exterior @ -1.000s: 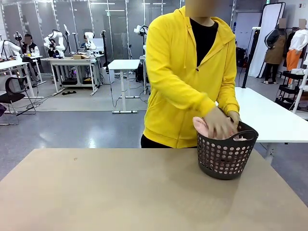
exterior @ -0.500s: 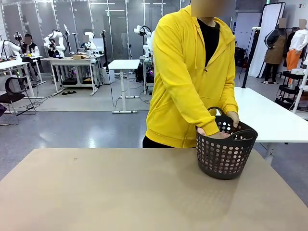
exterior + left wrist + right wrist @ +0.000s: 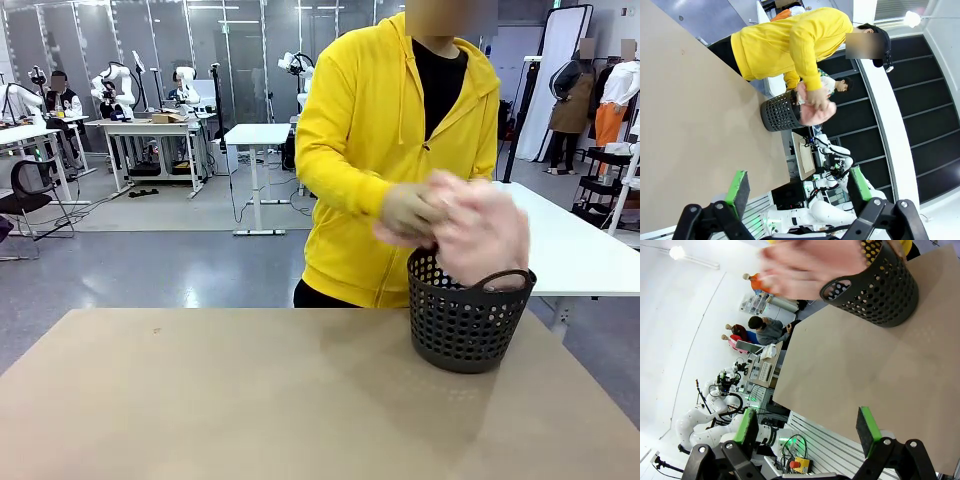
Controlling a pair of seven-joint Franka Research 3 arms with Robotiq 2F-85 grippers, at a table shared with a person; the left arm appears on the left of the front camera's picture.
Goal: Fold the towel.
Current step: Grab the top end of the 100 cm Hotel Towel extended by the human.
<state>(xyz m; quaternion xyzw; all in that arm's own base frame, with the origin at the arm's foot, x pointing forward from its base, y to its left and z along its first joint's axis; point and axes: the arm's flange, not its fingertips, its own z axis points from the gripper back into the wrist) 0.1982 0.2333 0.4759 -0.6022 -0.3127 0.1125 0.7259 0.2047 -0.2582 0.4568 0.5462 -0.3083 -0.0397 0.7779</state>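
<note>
My left gripper (image 3: 798,185) hangs above the near edge of the table (image 3: 250,400) with its jaws spread wide and nothing between the green pads; my right gripper (image 3: 807,426) is the same, fully apart and empty over bare tabletop. The towel (image 3: 482,235) is not with me at all. It is bunched up in the hands of the person in the yellow hoodie (image 3: 370,150), who stands at the far side, and it hangs just above the rim of the dark perforated basket (image 3: 465,325) at the far right of the table (it is smeared by motion, so I cannot tell whether its lower end is inside the basket). One of the person's hands (image 3: 410,210) grips the pink bundle from the side nearer the middle. The basket stands upright, well apart from both my grippers.
</note>
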